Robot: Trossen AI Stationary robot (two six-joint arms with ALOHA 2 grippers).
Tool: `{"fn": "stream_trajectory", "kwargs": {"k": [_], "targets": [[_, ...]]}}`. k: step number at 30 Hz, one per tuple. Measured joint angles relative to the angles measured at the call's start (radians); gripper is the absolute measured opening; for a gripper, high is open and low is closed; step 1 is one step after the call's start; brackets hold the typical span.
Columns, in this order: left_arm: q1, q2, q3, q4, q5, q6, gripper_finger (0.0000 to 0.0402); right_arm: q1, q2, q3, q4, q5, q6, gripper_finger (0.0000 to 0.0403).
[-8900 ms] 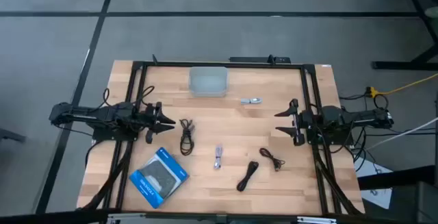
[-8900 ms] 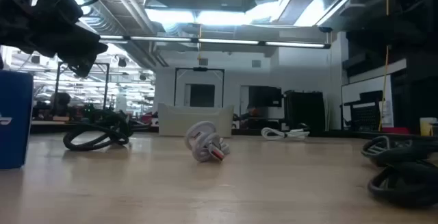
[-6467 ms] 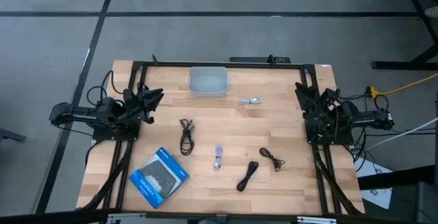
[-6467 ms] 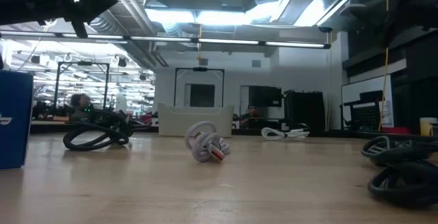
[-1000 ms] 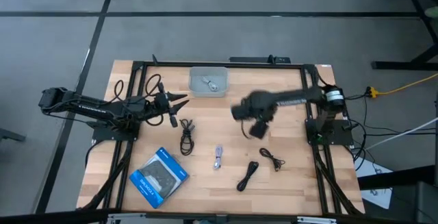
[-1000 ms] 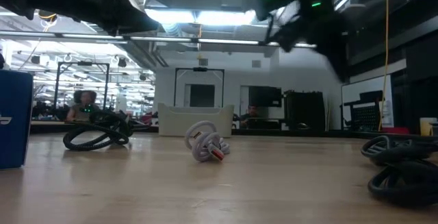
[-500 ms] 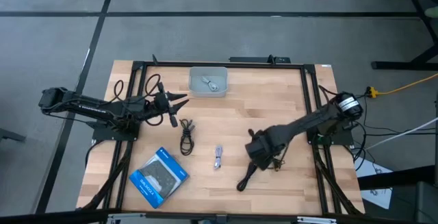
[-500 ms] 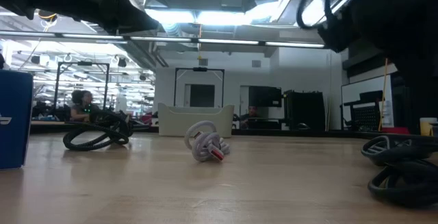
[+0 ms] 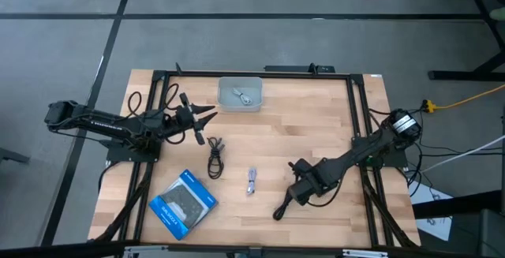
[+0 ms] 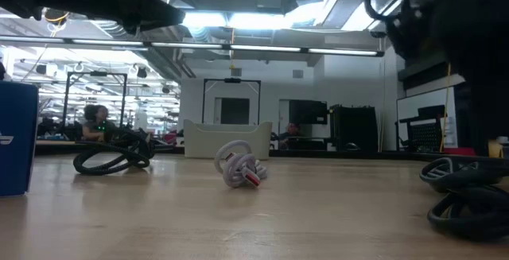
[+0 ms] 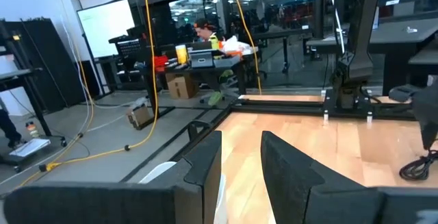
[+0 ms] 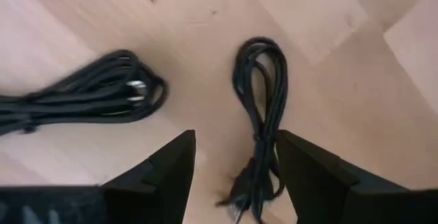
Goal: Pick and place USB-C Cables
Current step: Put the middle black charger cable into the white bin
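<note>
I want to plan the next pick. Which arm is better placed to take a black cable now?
The right. Its claw is open directly over a thin black cable. The left claw hangs beside the tray, not over any cable.

Both arms dark, slim, jointed; thin black cables loop along left arm (image 9: 102, 122). Right arm (image 9: 359, 154) has pale round cap at base joint. Left pincer (image 11: 239, 176) and right pincer (image 12: 233, 166): two flat, matt black, angular fingers each, gap between.
</note>
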State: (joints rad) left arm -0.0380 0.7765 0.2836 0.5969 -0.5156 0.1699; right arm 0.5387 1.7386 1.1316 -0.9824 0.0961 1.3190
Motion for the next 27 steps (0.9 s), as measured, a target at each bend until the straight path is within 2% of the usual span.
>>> {"fn": "stream_trajectory", "kwargs": {"k": [6, 13, 16, 20, 21, 23, 27], "targets": [[0.0, 0.0, 0.0, 0.005, 0.0, 0.0, 0.0096, 0.01, 0.001, -0.114, 0.041, 0.006, 0.075, 0.0209], [0.0, 0.0, 0.0, 0.018, 0.0, 0.0, 0.0096, 0.017, -0.01, -0.237, 0.235, -0.013, 0.089, 0.0204], [0.0, 0.0, 0.0, 0.038, 0.0, 0.0, 0.0096, 0.017, -0.009, -0.238, 0.235, -0.014, 0.082, 0.0171], [0.0, 0.0, 0.0, 0.052, 0.0, 0.0, 0.0096, 0.017, 0.004, -0.177, 0.172, 0.003, 0.011, 0.0079], [0.0, 0.0, 0.0, 0.051, 0.0, 0.0, 0.0096, 0.015, 0.005, -0.164, 0.135, 0.022, -0.026, 0.0056], [0.0, 0.0, 0.0, 0.051, 0.0, 0.0, 0.0096, 0.006, 0.007, -0.123, 0.105, 0.089, -0.092, 0.0056], [0.0, 0.0, 0.0, 0.051, 0.0, 0.0, 0.0096, -0.03, 0.004, -0.027, -0.021, 0.36, -0.188, 0.0056]]}}
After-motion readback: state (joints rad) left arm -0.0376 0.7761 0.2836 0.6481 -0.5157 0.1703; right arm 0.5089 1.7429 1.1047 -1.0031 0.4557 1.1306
